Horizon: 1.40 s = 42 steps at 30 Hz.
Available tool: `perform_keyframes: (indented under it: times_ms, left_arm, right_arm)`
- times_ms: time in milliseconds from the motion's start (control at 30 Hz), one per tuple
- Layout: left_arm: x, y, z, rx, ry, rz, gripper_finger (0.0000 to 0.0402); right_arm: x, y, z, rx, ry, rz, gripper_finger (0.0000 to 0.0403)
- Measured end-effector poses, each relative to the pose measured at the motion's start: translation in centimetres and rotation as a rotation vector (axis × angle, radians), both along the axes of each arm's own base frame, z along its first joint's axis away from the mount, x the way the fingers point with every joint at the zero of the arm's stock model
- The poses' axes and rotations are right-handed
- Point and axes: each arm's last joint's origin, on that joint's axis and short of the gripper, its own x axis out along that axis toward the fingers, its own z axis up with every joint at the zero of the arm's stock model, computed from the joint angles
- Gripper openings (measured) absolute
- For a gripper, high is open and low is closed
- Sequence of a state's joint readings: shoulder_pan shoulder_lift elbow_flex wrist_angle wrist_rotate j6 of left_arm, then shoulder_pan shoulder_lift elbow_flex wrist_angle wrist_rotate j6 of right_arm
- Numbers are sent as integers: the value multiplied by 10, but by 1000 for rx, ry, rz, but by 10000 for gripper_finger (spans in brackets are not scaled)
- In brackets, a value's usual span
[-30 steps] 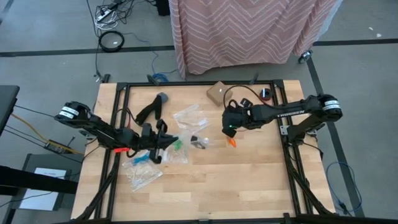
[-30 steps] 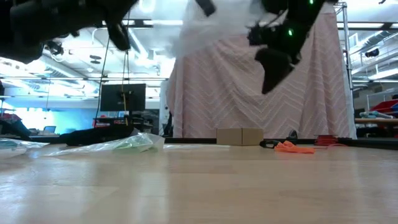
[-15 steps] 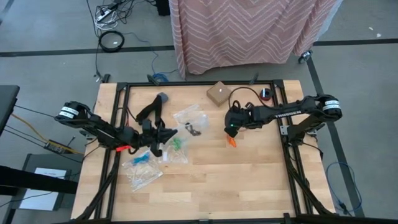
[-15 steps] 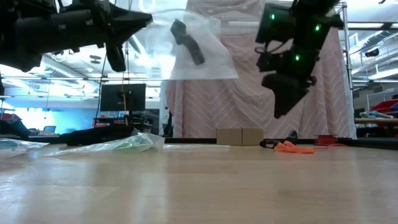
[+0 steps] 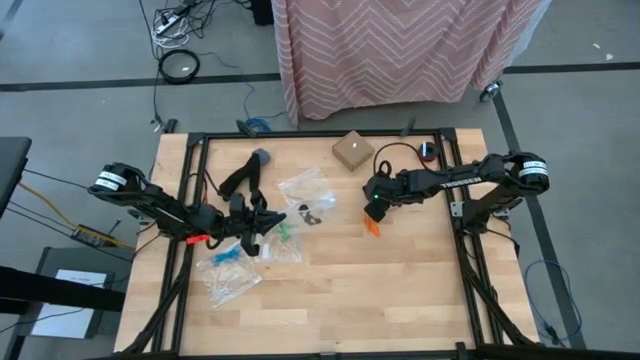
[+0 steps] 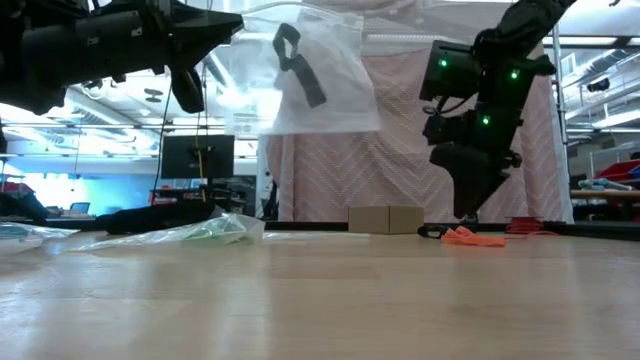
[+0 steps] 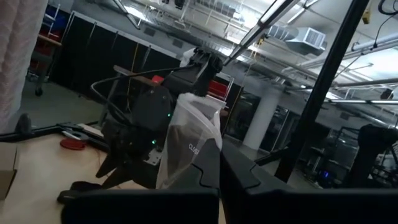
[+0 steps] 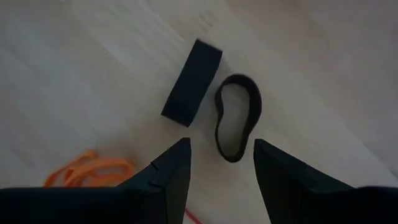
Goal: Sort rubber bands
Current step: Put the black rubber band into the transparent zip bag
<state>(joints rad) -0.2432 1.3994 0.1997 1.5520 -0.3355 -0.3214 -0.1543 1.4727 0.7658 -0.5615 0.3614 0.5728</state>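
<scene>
Item 1, clear zip bags: I count four. One hangs lifted above the table from my left gripper, one lies flat near the table's middle, one with green contents sits just beside the left gripper, and one with blue contents lies near the table's front left.

Item 2, rubber bands: two black ones show inside the lifted bag in the low view. A small orange heap lies on the wood just beside my right gripper. In the right wrist view I see one black loop lying flat, with a black block just beside it; that loop is too small to find from above. The number of orange bands in the heap I cannot make out.

Item 3, cardboard box: one, near the table's far edge.

Item 4, grippers: the left one's fingers are pressed together on the lifted bag's top edge. The right one hangs above the table, fingers spread, holding nothing, with the black loop between them.
</scene>
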Motion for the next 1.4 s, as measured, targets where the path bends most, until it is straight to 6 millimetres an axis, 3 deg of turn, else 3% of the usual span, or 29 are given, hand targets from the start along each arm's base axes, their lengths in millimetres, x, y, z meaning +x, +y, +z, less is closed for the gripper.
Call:
perform_keyframes:
  times_ms: [300, 367, 500, 667, 900, 1033, 1267, 1400]
  left_arm:
    - [0, 0, 0, 3, 2, 1, 1]
    - [0, 0, 0, 3, 4, 1, 1]
    - [0, 0, -1, 4, 7, 1, 1]
    - [0, 0, -1, 4, 10, 1, 1]
    - [1, 0, -2, 10, 27, 5, 1]
    - [2, 0, -5, 19, 60, 6, 1]
    - [3, 0, -8, 25, 89, 13, 1]
    - [2, 0, -8, 43, 91, 27, 1]
  right_arm:
    - [-10, 3, -24, 32, -41, 23, 150]
    - [-13, 2, -26, 7, -24, 14, 122]
    - [-12, 1, -24, -70, -25, -14, 19]
    - [-2, -3, -10, -141, -51, -19, 3]
    - [21, -7, 35, -224, -58, 54, 1]
    - [40, -3, 73, -296, -128, 124, 1]
    - [68, 22, 159, -479, -296, 267, 0]
    - [76, 44, 186, -470, -445, 409, 0]
